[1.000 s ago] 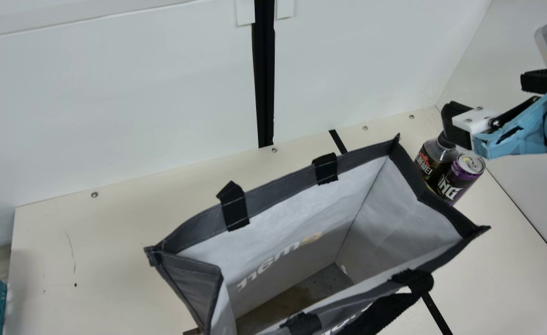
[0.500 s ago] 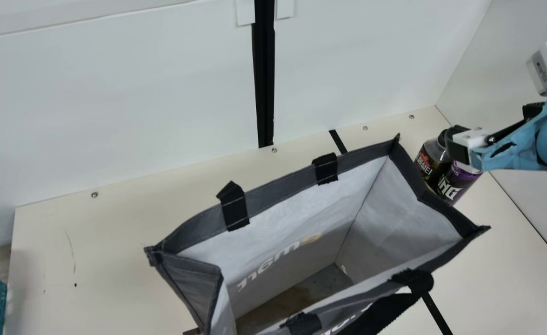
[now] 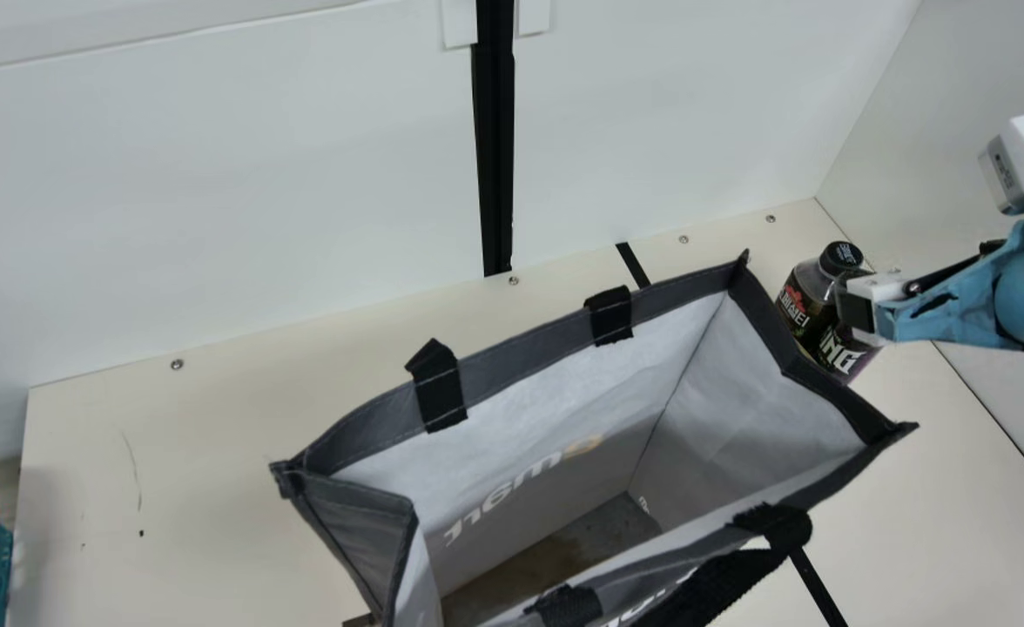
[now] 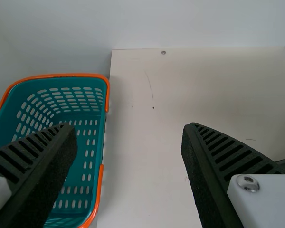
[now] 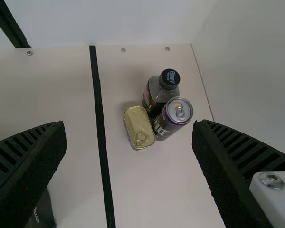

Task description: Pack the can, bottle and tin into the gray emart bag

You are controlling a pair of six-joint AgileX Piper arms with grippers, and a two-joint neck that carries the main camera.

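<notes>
In the last second, the right gripper point(image 5: 128, 124) has come lower and nearer in the main view: it covered the cap of the bottle point(image 5: 154, 97) before, and now this cap is seen free, while the gripper hides the top of the purple can point(image 5: 173, 116). We judge that it is descending to take one of the three items, but which one we cannot say with certainty. Its jaws are released and wide apart, with nothing between them. The can stands upright at the right, just beside the bottle and on its near side; the golden tin point(image 5: 138, 126) lies on the table just left of both. The gray emart bag point(image 3: 525, 350) has not moved and stands open to the left of the group, so the packing is, in our judgement, still to begin. The left gripper point(image 4: 128, 128), by the teal basket point(image 4: 80, 75), is also released and holds nothing. As the items are so close together, we should align well before closing, otherwise a neighbour could be pushed over.
</notes>
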